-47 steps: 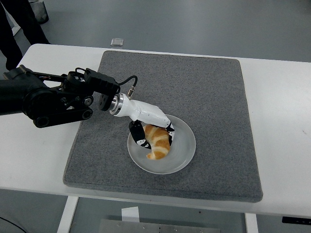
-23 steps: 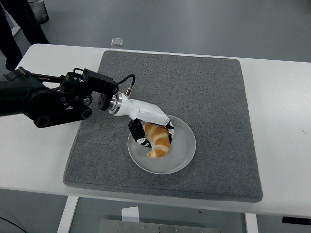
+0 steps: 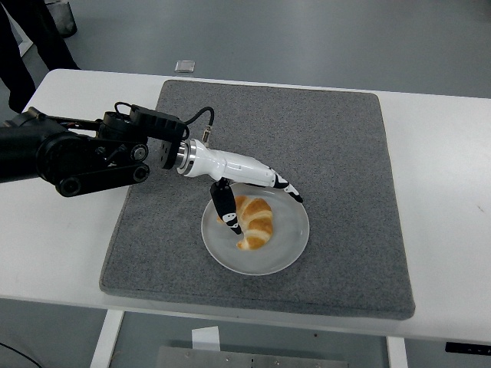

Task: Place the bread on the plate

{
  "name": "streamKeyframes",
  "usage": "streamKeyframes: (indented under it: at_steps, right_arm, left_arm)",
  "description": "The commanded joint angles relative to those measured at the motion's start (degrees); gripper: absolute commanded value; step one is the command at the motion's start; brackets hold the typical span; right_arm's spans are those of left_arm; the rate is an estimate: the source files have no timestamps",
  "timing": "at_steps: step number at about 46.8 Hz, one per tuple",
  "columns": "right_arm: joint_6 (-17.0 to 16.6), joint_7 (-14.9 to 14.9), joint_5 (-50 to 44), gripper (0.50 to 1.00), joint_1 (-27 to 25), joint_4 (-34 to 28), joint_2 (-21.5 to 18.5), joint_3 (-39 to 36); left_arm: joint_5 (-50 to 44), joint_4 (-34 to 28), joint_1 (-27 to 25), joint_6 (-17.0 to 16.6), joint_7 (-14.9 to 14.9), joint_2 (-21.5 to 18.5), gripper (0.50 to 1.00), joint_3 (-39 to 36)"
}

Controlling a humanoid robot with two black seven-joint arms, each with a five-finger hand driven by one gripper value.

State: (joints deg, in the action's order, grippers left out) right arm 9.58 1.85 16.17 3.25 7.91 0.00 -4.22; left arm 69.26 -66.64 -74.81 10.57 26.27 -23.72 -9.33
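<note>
Fingers spread since earlier: left hand released golden, curved bread, now lying on plate.

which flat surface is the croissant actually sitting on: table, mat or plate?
The plate: the croissant lies inside its rim. The plate sits on the grey mat, which lies on the white table. The left hand is open beside it.

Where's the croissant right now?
In the head view, the croissant lies on the plate, slightly left of center on the grey mat, with the left hand open just above it.
</note>
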Motion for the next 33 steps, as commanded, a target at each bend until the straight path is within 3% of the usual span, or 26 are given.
streamKeyframes:
  at_steps: [1, 15, 20, 33]
  right_arm:
    - [0.00, 0.00, 0.00, 0.952, 0.00, 0.00, 0.00, 0.00]
    - [0.00, 0.00, 0.00, 0.952, 0.00, 0.00, 0.00, 0.00]
    - [0.00, 0.00, 0.00, 0.952, 0.00, 0.00, 0.00, 0.00]
    - [0.00, 0.00, 0.00, 0.952, 0.00, 0.00, 0.00, 0.00]
  left_arm:
    - [-3.95, -0.07, -0.25, 0.33, -0.08, -0.10, 0.996, 1.94]
    - [-19.68, 0.20, 0.36, 0.86, -0.16, -0.54, 0.996, 7.65]
    - [-24.61, 0.55, 3.35, 0.60, -0.16, -0.54, 0.996, 12.66]
    - [-27.16, 3.27, 7.92, -0.63, -0.69, -0.28, 0.996, 21.19]
